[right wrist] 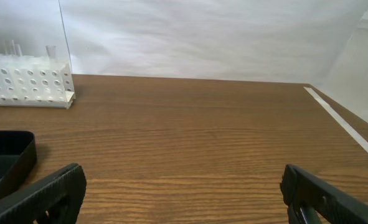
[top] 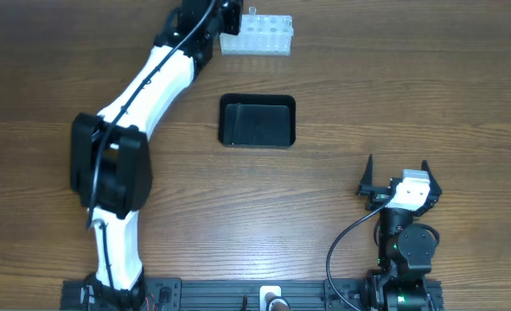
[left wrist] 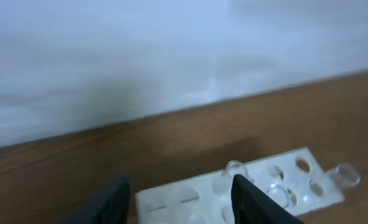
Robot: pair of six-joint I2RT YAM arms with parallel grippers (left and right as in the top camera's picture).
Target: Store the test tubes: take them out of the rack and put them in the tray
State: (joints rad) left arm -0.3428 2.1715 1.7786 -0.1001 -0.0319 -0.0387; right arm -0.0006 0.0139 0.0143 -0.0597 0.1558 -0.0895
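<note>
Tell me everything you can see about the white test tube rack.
The rack is a white plastic-looking block with rows of round holes in its top and side. It stands flat on the wooden table, beyond the black tray, apart from it. A few clear tubes stand in it. The open left gripper hangs over one end.

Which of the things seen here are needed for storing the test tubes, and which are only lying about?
Needed: rack, test tubes standing in it, black tray, left gripper over the rack.
Only there: white strip on the table, right gripper held open near its base.
</note>
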